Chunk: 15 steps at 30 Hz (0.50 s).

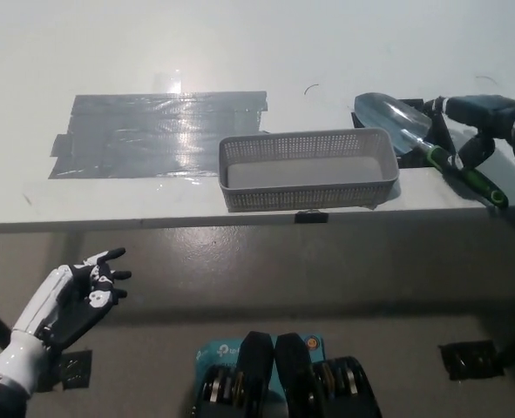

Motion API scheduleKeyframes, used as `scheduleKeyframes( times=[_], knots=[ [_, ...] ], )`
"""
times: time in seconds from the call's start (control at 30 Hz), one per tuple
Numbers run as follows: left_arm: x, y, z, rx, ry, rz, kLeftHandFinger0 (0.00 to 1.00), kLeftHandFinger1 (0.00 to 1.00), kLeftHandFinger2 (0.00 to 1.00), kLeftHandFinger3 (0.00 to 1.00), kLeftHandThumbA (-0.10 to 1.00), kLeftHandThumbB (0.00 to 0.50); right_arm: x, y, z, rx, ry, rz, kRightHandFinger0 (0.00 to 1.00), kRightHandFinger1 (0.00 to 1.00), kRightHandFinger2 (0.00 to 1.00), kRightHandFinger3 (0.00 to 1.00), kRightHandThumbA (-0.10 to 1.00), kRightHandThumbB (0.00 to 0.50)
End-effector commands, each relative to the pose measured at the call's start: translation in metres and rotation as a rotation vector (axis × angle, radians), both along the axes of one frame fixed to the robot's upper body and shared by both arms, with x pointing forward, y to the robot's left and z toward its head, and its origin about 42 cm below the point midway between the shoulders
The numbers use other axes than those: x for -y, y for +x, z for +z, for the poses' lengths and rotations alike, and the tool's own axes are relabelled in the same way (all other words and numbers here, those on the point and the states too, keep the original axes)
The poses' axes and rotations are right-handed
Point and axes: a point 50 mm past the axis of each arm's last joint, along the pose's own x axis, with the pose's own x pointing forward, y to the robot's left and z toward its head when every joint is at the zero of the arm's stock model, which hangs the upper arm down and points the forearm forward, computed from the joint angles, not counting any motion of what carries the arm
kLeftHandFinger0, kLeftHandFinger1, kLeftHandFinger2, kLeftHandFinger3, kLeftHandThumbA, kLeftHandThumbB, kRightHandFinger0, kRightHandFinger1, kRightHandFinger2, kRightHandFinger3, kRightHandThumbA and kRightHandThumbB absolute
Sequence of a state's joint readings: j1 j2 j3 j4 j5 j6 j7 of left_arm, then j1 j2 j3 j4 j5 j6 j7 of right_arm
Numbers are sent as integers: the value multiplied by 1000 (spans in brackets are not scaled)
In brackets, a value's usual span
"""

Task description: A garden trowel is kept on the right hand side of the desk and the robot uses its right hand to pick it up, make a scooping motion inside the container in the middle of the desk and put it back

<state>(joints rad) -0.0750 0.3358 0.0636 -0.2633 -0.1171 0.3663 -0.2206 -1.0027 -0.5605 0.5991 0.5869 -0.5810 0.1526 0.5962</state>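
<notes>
Nearest, at the lower left, the robot's white left hand (pixel 76 294) rests below the desk's near edge, over the grey floor (pixel 266 279), with its fingers spread and nothing in it.

Beyond it, a white desk (pixel 240 52) runs across the whole view. At its middle, just inside the near edge, stands a grey container (pixel 309 197). This is a shallow rectangular basket with perforated walls, and only its pale bottom shows inside.

To the container's right lies the garden trowel (pixel 395 119), flat on the desk over a small black patch (pixel 438 132). Its scoop is shiny silver metal and points far and left, close beside the container's far right corner. Its handle is green and black and slants near and right, ending at the desk's near edge.

The black right hand (pixel 479 124) comes in from the right edge and hangs over the handle's upper part. Its fingers are apart and arched either side of the handle, not closed on it.

Farther left on the desk, a broad patch of shiny grey tape (pixel 161 135) lies flat.
</notes>
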Motion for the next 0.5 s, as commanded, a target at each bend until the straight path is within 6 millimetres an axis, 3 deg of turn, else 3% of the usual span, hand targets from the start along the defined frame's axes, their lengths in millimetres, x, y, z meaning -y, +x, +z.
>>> scheduleKeyframes(
  times=[0.0, 0.2, 0.37, 0.47],
  knots=[
    [0, -2, 10, 5, 0, -52, 712, 791, 899, 972, 406, 0, 18, 5, 25, 13, -100, 18, 1000, 1000, 1000, 1000, -100, 258],
    [0, 0, 12, 5, 0, -57, 729, 809, 915, 985, 444, 0, 26, 10, 25, 17, -112, -15, 1000, 1000, 1000, 1000, -100, 275],
    [3, 0, 12, 0, -1, -63, 716, 790, 883, 968, 571, 0, 28, 6, 8, -13, -86, -54, 1000, 1000, 1000, 1000, -100, 269],
    [4, 0, 11, 6, 4, -73, 712, 793, 884, 973, 623, 0, 25, 4, -8, -15, -54, -74, 1000, 1000, 1000, 1000, -34, 244]
  ],
)
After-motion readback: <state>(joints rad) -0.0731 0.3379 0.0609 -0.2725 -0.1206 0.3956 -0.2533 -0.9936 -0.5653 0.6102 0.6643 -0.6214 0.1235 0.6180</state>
